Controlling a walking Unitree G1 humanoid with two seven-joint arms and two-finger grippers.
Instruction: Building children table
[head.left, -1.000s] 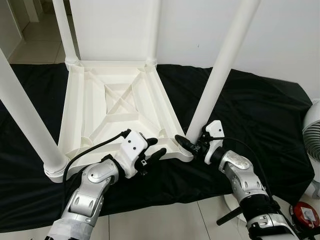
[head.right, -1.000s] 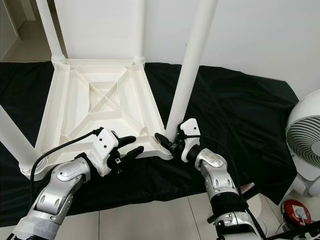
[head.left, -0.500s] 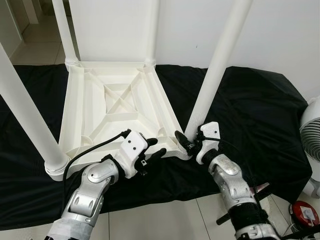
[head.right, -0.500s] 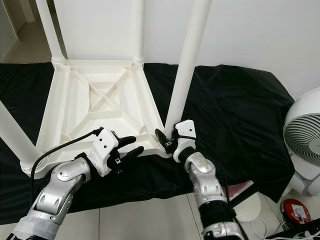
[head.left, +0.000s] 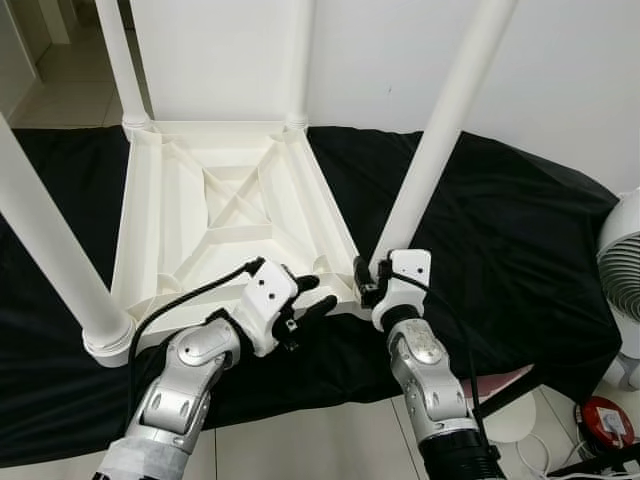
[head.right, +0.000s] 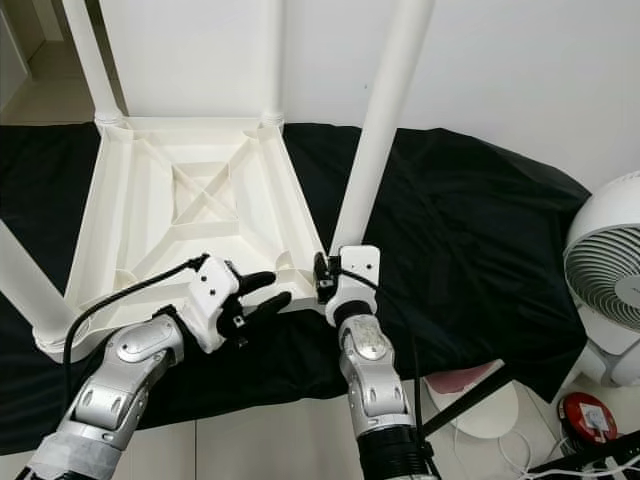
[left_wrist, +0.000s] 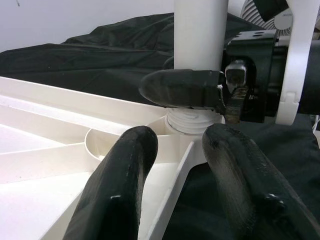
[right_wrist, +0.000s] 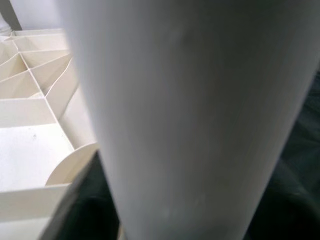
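Swung upright, right gripper (head.left: 372, 283) grips table leg (head.left: 440, 135) — left gripper (head.left: 305, 297) splayed.

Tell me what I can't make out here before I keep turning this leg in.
- Right gripper finger closure: right wrist view is blocked by the blurred near-right leg.
- Thread seating at the corner socket: left wrist view, covered by a right finger.
- Leg tops: cut off by the head views' upper edge.
- Fan: cropped at the right edge.
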